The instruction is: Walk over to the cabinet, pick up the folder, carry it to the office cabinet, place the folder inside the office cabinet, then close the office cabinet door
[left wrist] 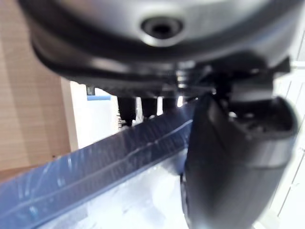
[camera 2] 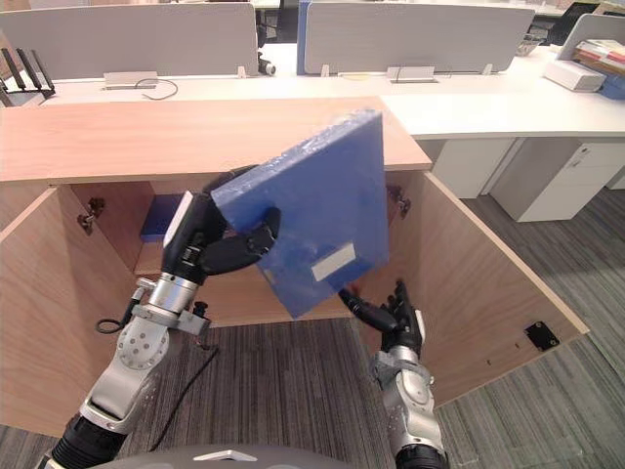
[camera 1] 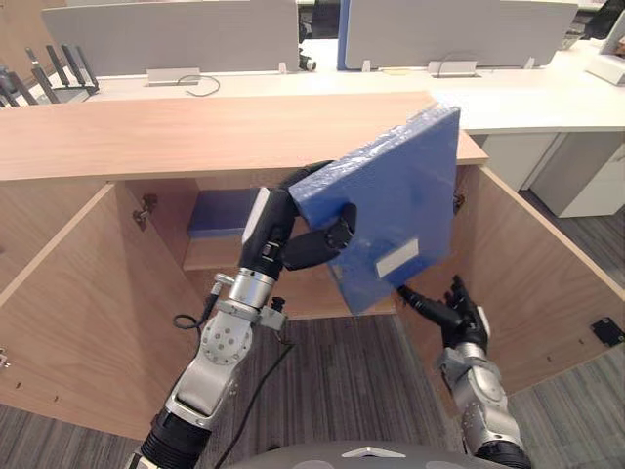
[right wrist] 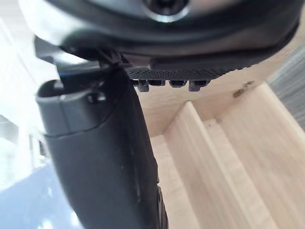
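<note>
A blue folder [camera 1: 391,210] with a white label hangs tilted in front of the open wooden cabinet [camera 1: 195,132]. My left hand [camera 1: 298,244] is shut on its left edge, thumb across the front face and fingers behind it. In the left wrist view the folder's edge [left wrist: 95,167] runs between the thumb [left wrist: 233,162] and the fingers. My right hand [camera 1: 457,315] is open just below the folder's lower corner, its straight fingers reaching up to the bottom edge. The right wrist view looks past the thumb [right wrist: 105,157] to a strip of blue folder [right wrist: 28,200] and the cabinet's inside [right wrist: 214,143].
Both cabinet doors stand wide open, the left door [camera 1: 59,293] and the right door [camera 1: 537,283]. Another blue folder [camera 1: 220,210] lies on the inner shelf at the left. A white desk [camera 1: 508,93] with grey partitions runs behind the cabinet.
</note>
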You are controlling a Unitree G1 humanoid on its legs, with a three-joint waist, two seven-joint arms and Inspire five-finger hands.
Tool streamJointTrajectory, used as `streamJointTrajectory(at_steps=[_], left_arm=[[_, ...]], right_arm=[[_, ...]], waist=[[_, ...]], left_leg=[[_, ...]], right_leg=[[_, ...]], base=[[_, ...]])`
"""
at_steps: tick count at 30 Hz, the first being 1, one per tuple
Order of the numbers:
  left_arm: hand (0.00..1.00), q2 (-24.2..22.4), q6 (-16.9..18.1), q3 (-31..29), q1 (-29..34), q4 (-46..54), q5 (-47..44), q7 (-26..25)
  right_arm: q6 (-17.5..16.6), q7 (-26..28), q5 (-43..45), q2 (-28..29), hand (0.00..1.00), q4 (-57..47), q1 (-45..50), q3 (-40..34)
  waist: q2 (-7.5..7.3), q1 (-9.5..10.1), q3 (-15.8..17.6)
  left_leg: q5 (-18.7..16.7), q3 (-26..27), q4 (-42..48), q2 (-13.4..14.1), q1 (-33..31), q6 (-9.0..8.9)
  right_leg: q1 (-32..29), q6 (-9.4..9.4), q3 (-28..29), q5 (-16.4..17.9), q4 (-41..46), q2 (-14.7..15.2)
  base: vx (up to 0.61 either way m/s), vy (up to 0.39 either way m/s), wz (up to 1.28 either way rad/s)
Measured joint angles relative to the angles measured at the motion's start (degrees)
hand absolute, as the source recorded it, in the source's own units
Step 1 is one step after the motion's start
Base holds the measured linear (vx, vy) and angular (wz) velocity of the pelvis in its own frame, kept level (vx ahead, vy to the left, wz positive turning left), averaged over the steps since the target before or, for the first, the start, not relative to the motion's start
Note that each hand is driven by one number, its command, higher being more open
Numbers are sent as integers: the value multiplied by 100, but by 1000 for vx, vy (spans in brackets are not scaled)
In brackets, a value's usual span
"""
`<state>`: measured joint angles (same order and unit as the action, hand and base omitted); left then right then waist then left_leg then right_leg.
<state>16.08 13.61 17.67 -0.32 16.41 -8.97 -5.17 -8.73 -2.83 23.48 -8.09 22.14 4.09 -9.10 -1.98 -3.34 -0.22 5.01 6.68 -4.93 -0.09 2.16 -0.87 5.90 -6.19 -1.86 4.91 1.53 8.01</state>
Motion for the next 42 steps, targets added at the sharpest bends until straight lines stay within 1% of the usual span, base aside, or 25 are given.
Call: streamJointTrajectory(at_steps=[6, 9, 11, 16, 19, 23, 25, 26, 31, 32, 33, 37, 42], left_arm=[[0, -63, 0, -282, 3, 1, -49, 274], [0, -88, 0, -398, 4, 1, -48, 357], [0, -138, 0, -522, 5, 1, -47, 411], [0, -208, 0, -745, 12, 1, -34, 414], [0, -208, 0, -797, 13, 1, -30, 418], [0, -204, 0, -812, 13, 1, 17, 418], [0, -204, 0, -827, 13, 0, 25, 418], [0, -202, 0, -858, 14, 0, 35, 419], [0, -154, 0, -1029, 13, 0, 36, 399], [0, -149, 0, -1039, 13, 0, 36, 399], [0, -148, 0, -1052, 13, 0, 37, 401], [0, -145, 0, -1052, 13, 0, 37, 437], [0, -141, 1, -1045, 11, 0, 27, 531]], right_arm=[[-43, 124, -32, -448, 100, -742, -110, -155], [-67, 213, -71, -605, 100, -857, -178, -167], [-67, 245, -107, -610, 100, -858, -217, -166], [-63, 281, -535, -629, 100, -857, -235, -181], [-61, 336, -766, -761, 100, -857, -239, -215], [-61, 348, -964, -829, 100, -857, -314, -506], [-61, 333, -963, -947, 100, -857, -324, -594], [-61, 331, -961, -1095, 100, -857, -329, -663], [-65, 266, -796, -1517, 100, -859, -556, -1096], [-65, 283, -639, -1623, 100, -860, -615, -1134], [-65, 346, -548, -1708, 100, -863, -687, -1141], [-73, 556, -219, -1758, 100, -1161, -733, -1121], [-86, 922, 232, -1831, 100, -1232, -983, -898]], waist=[[16, -1, -11], [18, 1, -13], [22, -4, -15], [30, -1, -23], [30, 0, -23], [30, 1, -23], [30, -1, -24], [30, 0, -24], [35, -23, -27], [35, -20, -27], [36, -21, -27], [38, -20, -28], [43, -13, -32]], left_leg=[[44, -7, -5, -8, -6, 29], [73, -12, -9, -13, -19, 34], [93, -15, -9, -14, -31, 37], [126, -27, -4, -24, -82, 54], [129, -29, -3, -34, -85, 58], [132, -36, -2, -35, -91, 62], [134, -35, -2, -36, -101, 65], [136, -35, -2, -37, -108, 68], [139, -22, -4, -36, -109, 72], [141, -15, -4, -36, -109, 74], [141, 0, -4, -35, -110, 75], [141, 13, -2, -35, -110, 75], [141, 17, -1, -35, -122, 75]], right_leg=[[-64, 1, -6, 1, 118, 4], [-86, 1, -10, 1, 140, 8], [-107, 1, -10, 2, 139, 8], [-154, -9, -16, -11, 139, 16], [-154, -12, -17, -17, 137, 25], [-153, -20, -24, -27, 138, 26], [-154, -22, -21, -46, 129, 26], [-158, -24, -20, -52, 127, 26], [-168, -31, -2, -63, 129, 25], [-174, -34, 7, -68, 130, 25], [-185, -35, 28, -72, 129, 25], [-193, -36, 42, -75, 129, 25], [-202, -32, 44, -86, 126, 25]], base=[[-43, -2, 0], [-60, 1, 1], [-52, 3, 2], [-17, 1, 1], [0, 0, 0], [0, 0, 0], [0, 0, 0], [0, 0, 0], [0, 0, 0], [-23, 3, -4], [-22, 4, -6], [-6, 1, -1], [0, 0, 0]])
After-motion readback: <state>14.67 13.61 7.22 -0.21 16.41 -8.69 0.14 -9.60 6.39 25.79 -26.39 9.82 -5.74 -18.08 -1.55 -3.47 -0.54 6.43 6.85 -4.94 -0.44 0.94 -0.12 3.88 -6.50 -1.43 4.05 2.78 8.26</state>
